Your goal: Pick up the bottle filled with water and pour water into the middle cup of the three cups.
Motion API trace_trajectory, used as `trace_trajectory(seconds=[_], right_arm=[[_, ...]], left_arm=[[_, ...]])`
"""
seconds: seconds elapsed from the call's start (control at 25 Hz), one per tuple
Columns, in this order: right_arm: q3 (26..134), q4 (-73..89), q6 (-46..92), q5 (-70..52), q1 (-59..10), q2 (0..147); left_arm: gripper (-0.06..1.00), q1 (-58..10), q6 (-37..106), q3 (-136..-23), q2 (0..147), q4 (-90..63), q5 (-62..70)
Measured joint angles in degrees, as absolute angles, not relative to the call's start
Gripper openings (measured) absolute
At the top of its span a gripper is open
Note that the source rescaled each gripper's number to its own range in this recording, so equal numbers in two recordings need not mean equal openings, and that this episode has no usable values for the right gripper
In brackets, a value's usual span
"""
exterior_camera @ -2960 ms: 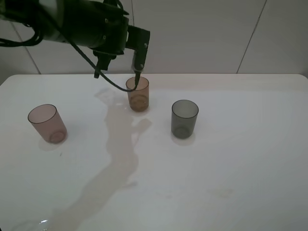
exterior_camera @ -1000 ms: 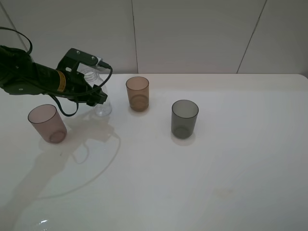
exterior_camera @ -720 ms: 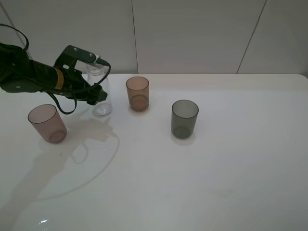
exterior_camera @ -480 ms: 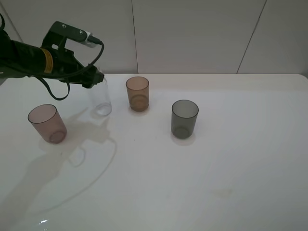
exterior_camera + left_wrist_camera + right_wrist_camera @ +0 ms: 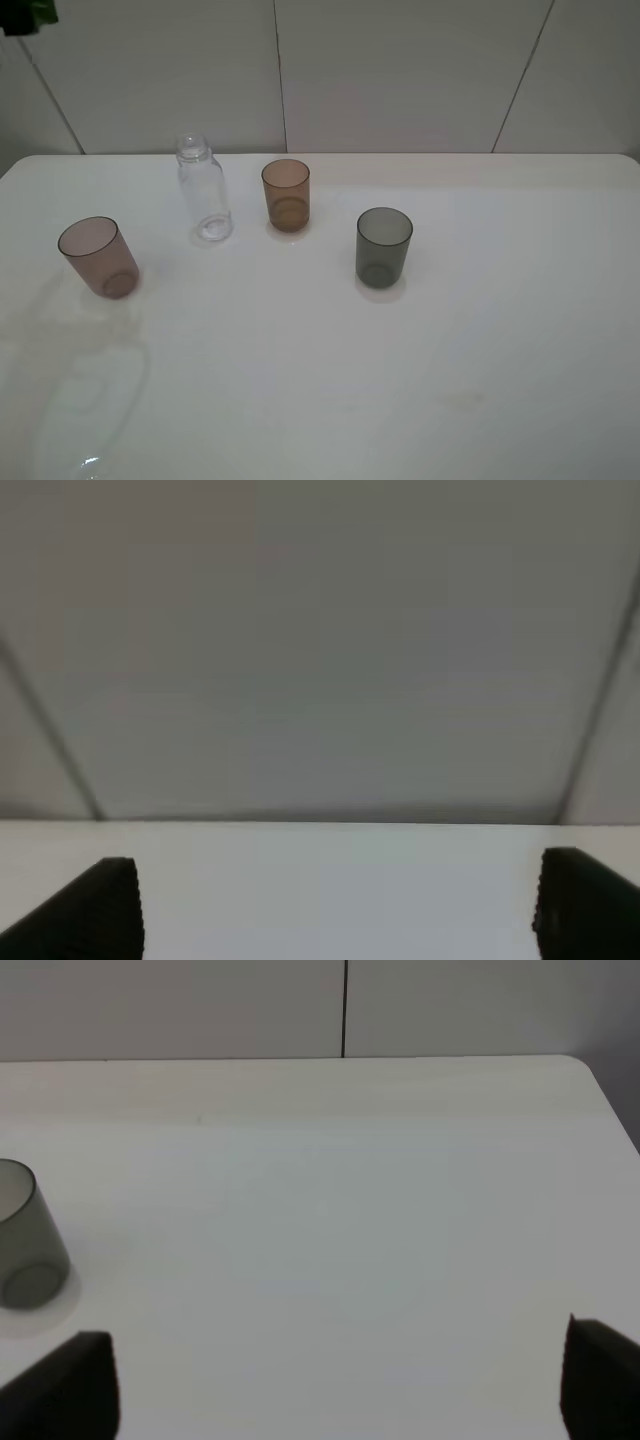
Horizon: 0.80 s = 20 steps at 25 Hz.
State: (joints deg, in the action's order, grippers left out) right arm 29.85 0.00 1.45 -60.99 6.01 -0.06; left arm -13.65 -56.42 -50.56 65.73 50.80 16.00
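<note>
- The bottle point(image 5: 204, 203) stands upright on the white bench point(image 5: 420, 380), just left of the middle cup point(image 5: 287, 196) and apart from it.
- The pinkish-brown cup point(image 5: 98, 257) sits toward the left edge, the smoky grey cup point(image 5: 383, 247) to the right of the middle cup.
- The left fingers point(image 5: 118, 905) are spread wide with nothing between them, facing the wall, away from the bottle.
- The right fingers point(image 5: 85, 1375) are also spread wide and empty, with the grey cup near one tip.
</note>
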Motion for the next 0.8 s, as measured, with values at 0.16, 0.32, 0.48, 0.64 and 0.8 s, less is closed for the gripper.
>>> trace_trajectory(seconds=[0.16,0.32,0.48,0.64,0.8], right_arm=[[29.8,0.0,1.5,-61.0,6.0,-0.1],[29.8,0.0,1.5,-61.0,6.0,-0.1],[29.8,0.0,1.5,-61.0,6.0,-0.1],[29.8,0.0,1.5,-61.0,6.0,-0.1],[29.8,0.0,1.5,-61.0,6.0,-0.1]], left_arm=[[1.00,-13.6,-41.7,-50.6,53.3,39.6,28.4],[1.00,-13.6,-25.4,-50.6,41.7,26.8,38.0],[1.00,-13.6,-16.7,-50.6,31.3,18.6,51.5],[1.00,-13.6,-15.4,-50.6,22.3,13.5,63.5],[1.00,-13.6,-12.3,-49.6,13.7,10.5,68.6]])
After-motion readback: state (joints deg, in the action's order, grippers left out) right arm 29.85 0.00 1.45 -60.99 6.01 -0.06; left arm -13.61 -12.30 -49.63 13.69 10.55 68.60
